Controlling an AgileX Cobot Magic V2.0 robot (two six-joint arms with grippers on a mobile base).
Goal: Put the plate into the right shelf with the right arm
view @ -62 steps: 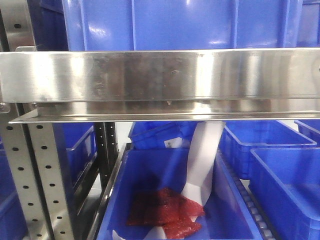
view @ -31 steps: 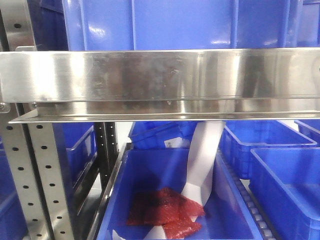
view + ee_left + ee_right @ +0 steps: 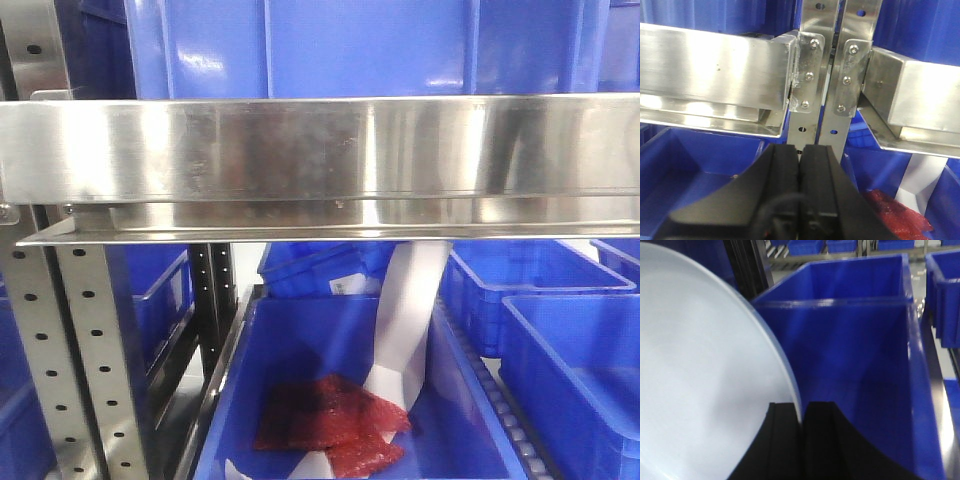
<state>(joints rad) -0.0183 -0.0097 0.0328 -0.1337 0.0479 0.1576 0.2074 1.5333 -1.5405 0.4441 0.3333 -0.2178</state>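
The white plate (image 3: 695, 375) fills the left of the right wrist view, held on edge by its rim. My right gripper (image 3: 803, 406) is shut on that rim, in front of a deep blue bin (image 3: 850, 350). The stainless-steel shelf shows in the front view as a wide shiny rail (image 3: 320, 150) with a hole-punched upright (image 3: 90, 350); neither plate nor grippers show there. My left gripper (image 3: 801, 149) is shut and empty, facing the shelf's bolted uprights (image 3: 832, 75) in the left wrist view.
Blue bins fill the shelf levels (image 3: 350, 45). The lower middle bin (image 3: 340, 400) holds a red packet (image 3: 330, 420) and a white strip (image 3: 405, 320). More blue bins stand at right (image 3: 570, 370) and at the back of the right wrist view (image 3: 940, 295).
The front view has shifted very slightly; reflections on the rail have moved. Nothing else has visibly changed.
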